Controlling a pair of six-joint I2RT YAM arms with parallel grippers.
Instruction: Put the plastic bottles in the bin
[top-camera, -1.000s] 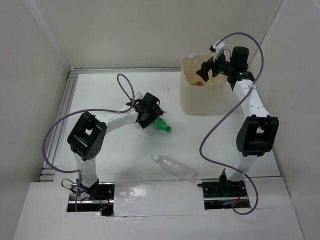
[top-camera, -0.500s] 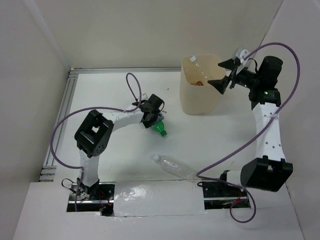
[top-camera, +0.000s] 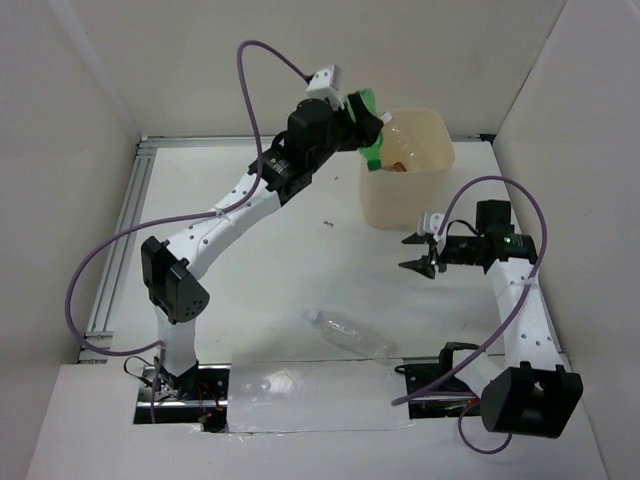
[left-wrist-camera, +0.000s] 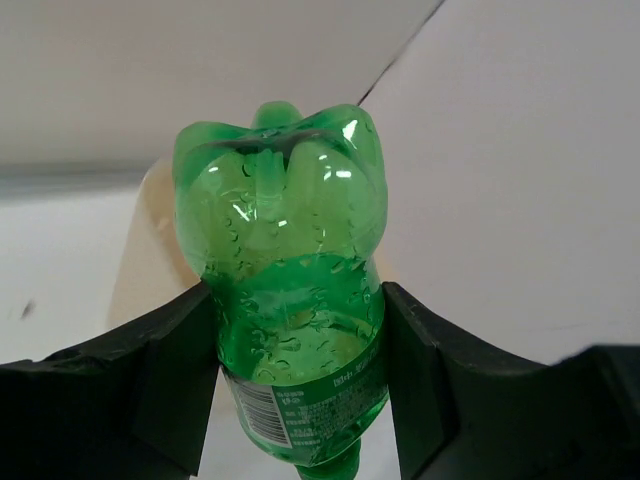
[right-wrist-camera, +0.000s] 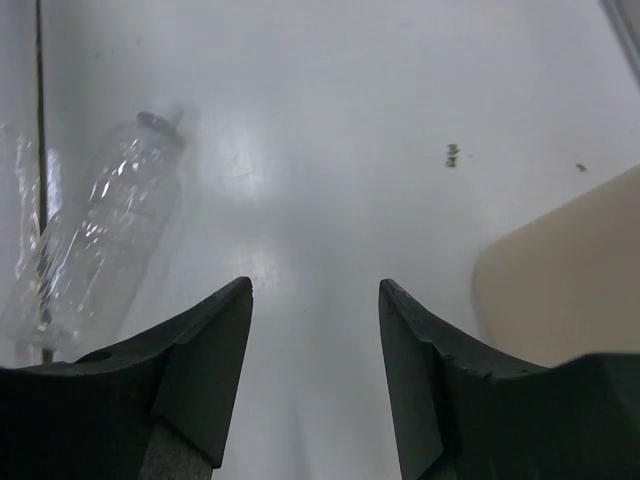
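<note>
Left gripper (top-camera: 362, 128) clamped on green bottle (left-wrist-camera: 285, 260) above bin (top-camera: 430, 195) rim; right gripper (top-camera: 418, 252) wide, empty, near clear bottle (top-camera: 350, 335) on table (top-camera: 250, 290).

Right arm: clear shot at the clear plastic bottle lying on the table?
Probably yes. The open right gripper hangs over the table, and nothing stands between it and the clear plastic bottle lying nearby.

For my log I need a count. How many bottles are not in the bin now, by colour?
Green bottle: 1, held in the left claw by the bin
Clear bottle: 1, lying on the table
Total: 2
</note>
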